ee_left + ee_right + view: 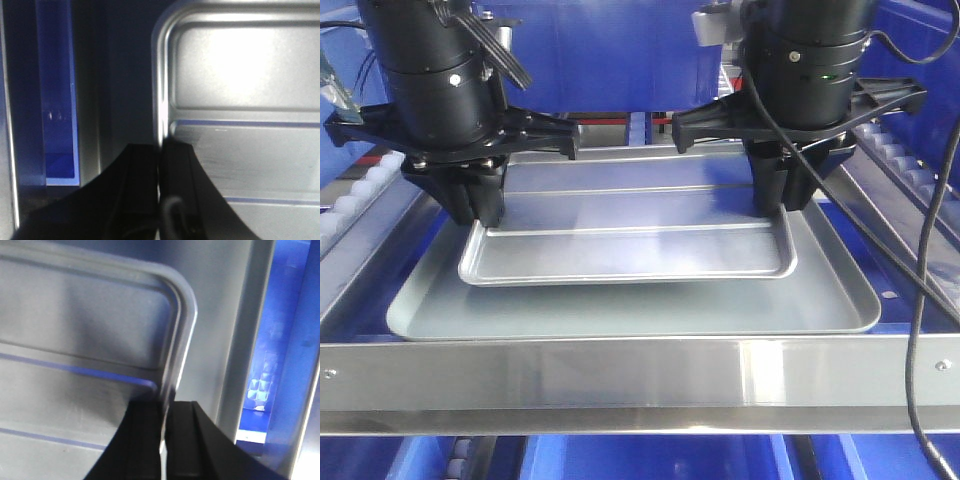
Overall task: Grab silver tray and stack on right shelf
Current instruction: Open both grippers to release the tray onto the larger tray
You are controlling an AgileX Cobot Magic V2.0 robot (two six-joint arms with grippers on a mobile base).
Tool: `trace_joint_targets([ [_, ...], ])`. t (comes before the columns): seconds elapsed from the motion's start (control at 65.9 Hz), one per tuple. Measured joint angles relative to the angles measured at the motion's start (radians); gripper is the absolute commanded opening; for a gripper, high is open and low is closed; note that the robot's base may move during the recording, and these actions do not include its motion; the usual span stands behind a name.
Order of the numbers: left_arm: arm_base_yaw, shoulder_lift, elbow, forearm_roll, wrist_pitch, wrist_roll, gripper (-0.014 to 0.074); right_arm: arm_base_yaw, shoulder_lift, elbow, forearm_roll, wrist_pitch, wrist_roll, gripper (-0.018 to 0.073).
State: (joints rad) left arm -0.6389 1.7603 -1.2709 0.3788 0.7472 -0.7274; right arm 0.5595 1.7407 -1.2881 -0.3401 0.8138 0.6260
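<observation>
The silver tray (630, 245) gleams, the larger tray (620, 318) dull grey.

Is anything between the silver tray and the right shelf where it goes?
Yes: the larger grey tray lies on the right shelf directly under the silver tray. Nothing else shows between them; whether the trays touch, I cannot tell.

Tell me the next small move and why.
Probably lower the silver tray slightly to settle it: the left gripper and right gripper pinch its side rims over the grey tray on the shelf, and whether it rests yet is unclear.
</observation>
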Motion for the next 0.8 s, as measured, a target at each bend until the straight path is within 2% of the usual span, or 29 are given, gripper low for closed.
trace_joint_targets([
  [0.106, 0.004, 0.000, 0.000, 0.004, -0.006, 0.000, -0.0090, 0.000, 0.000, 0.000, -0.002, 0.000, 0.000, 0.0227],
  [0.182, 0.004, 0.000, 0.000, 0.011, -0.014, 0.005, -0.0041, 0.000, 0.002, 0.000, -0.010, 0.005, -0.010, 0.0331],
  [0.258, 0.004, 0.001, 0.000, 0.019, -0.009, 0.016, 0.0080, 0.000, 0.002, -0.003, -0.019, 0.005, -0.019, 0.0428],
  [0.349, 0.004, 0.002, 0.000, 0.021, -0.005, 0.019, 0.0265, 0.000, 0.002, -0.002, -0.022, 0.009, -0.021, 0.0487],
  [0.425, 0.004, 0.002, 0.000, 0.022, -0.005, 0.023, 0.0379, 0.000, 0.002, -0.002, -0.022, 0.016, -0.022, 0.0490],
  [0.516, 0.004, 0.002, 0.000, 0.022, -0.001, 0.025, 0.0454, 0.000, 0.002, -0.002, -0.022, 0.020, -0.022, 0.0490],
  [0.637, 0.004, 0.002, -0.004, 0.021, 0.026, 0.025, 0.0463, 0.000, 0.002, -0.002, -0.022, 0.022, -0.025, 0.0489],
  [0.804, 0.004, 0.002, -0.063, 0.017, 0.134, 0.054, 0.0461, 0.000, -0.013, -0.002, -0.022, 0.024, -0.025, 0.0477],
])
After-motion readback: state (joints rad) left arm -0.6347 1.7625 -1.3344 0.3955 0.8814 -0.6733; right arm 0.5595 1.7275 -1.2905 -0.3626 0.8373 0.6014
